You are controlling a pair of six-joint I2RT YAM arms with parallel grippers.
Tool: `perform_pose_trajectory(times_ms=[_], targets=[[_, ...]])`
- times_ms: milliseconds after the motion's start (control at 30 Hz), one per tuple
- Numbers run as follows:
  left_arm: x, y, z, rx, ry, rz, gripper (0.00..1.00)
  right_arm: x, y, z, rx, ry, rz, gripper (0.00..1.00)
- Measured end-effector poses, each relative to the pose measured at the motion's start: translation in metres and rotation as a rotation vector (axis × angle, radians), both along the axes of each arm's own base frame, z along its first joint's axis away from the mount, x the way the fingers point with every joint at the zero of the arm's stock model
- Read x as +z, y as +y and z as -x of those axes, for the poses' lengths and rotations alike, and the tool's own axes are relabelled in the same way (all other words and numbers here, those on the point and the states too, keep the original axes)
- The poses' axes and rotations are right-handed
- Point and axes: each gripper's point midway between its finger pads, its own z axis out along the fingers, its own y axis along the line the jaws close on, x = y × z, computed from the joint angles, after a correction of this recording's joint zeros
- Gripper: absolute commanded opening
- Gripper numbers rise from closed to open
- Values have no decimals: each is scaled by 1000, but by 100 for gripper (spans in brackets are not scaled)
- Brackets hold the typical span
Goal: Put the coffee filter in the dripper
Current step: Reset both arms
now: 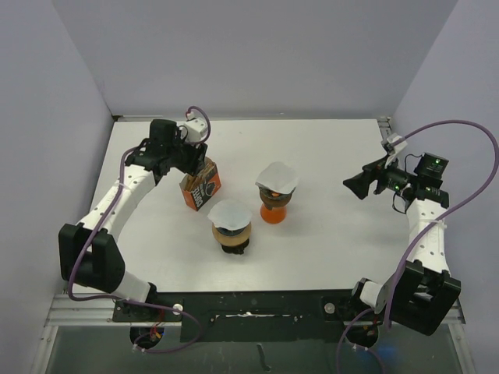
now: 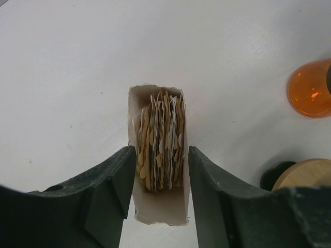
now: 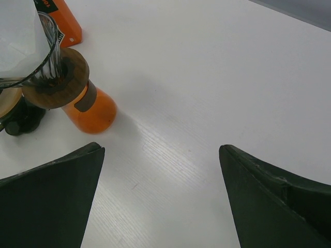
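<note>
- We see the left gripper (image 2: 159, 170) reaching over the far left part of the tabletop (image 1: 327, 148), partly closed above the filter box (image 2: 158, 212).
- Its two dark fingers (image 2: 111, 191) hover above the box, one on each side, with the open top below them.
- Inside the box we find a packed stack of coffee filters (image 2: 160, 139), brown and white edges standing on end.
- From the overhead camera we note that the box is orange and brown and sits tilted under the left wrist.
- Near the middle of the tabletop we count two drippers, close together but apart.
- The orange-based dripper (image 1: 274, 204) stands farther back, and a white filter (image 1: 277, 178) sits in its top.
- The wooden dripper (image 1: 231, 235) stands nearer the arms on a dark foot, and a second white filter (image 1: 229, 213) rests in it.
- We see the right gripper (image 3: 160, 150) over the right side of the tabletop, well apart from both drippers, its jaws spread wide with nothing between them.
- In the right wrist camera we see bare tabletop between the fingers and the orange-based dripper at the upper left.
</note>
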Motion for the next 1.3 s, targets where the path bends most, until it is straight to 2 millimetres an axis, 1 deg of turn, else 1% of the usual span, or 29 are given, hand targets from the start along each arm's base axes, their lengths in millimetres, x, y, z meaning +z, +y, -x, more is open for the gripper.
perform_pose_trajectory(times_ms=[100, 200, 267, 367, 467, 533, 600, 733, 833, 933, 1067, 1200, 1300], targets=[[0, 0, 1, -1, -2, 1, 43, 0, 1, 0, 3, 0, -2, 99], [0, 3, 10, 2, -5, 7, 44, -2, 5, 3, 11, 2, -2, 99], [3, 5, 15, 13, -12, 24, 45, -2, 10, 5, 16, 2, 0, 99], [13, 14, 10, 56, -44, 61, 49, 3, 12, 3, -1, -9, 21, 98], [21, 31, 0, 131, -84, 98, 52, 7, 10, -1, -49, -17, 52, 98], [26, 41, -6, 177, -113, 115, 57, 9, 6, -5, -95, -13, 76, 98], [32, 49, -10, 221, -142, 134, 63, 12, -3, -10, -153, -3, 101, 98], [48, 65, -21, 308, -211, 179, 83, 28, -27, -23, -280, -10, 159, 98], [56, 79, -27, 371, -248, 204, 97, 33, -43, -28, -372, -14, 194, 98], [59, 93, -30, 430, -271, 230, 98, 31, -58, -31, -473, 11, 199, 98], [62, 105, -26, 477, -306, 263, 98, 35, -74, -34, -590, 14, 187, 98], [67, 113, -10, 494, -358, 295, 98, 36, -79, -30, -646, 3, 160, 98], [74, 112, 0, 477, -394, 311, 98, 38, -80, -28, -648, -4, 161, 98]])
